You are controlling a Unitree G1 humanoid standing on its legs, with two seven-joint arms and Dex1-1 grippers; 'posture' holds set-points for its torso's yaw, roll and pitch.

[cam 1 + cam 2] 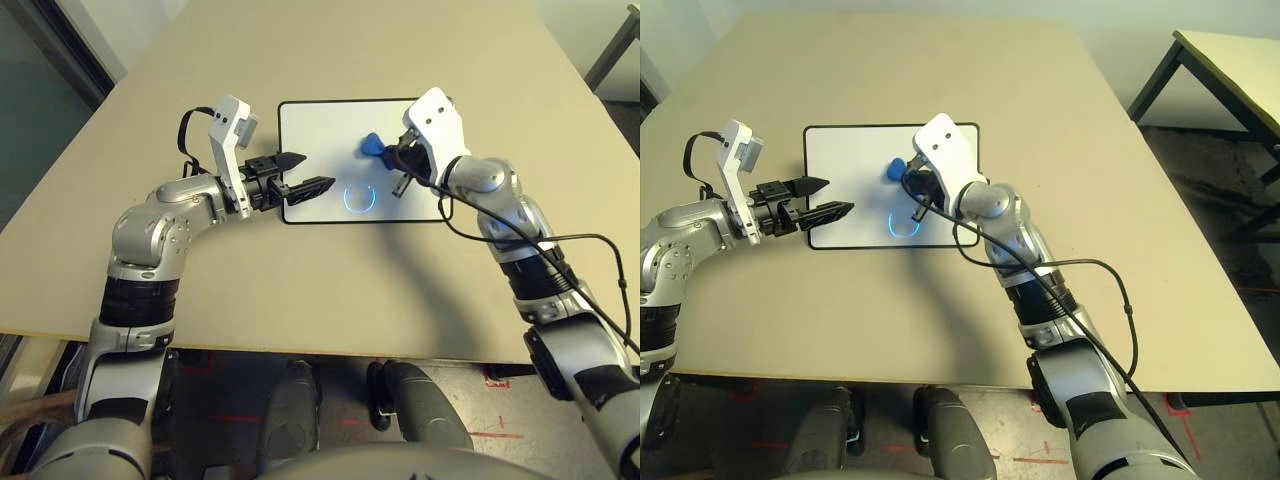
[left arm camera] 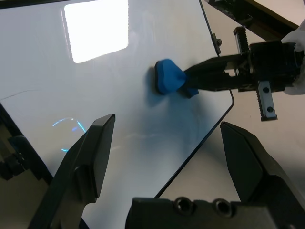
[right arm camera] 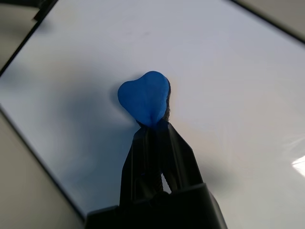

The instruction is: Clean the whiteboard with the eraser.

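Beige worktop [image 1: 330, 290] seen from above. Flat on it, around the middle, the whiteboard [image 1: 320, 135], white with a thin black frame. On the board's near part, a small blue loop of light. At the board's left edge, the left pincer [image 1: 303, 172], fingers parted wide and holding nothing, tips over the board's left part. Above the board's right half, the right pincer [image 3: 151, 125], fingers closed together on the eraser [image 3: 144, 98], a small bright blue block pressed against the white surface.
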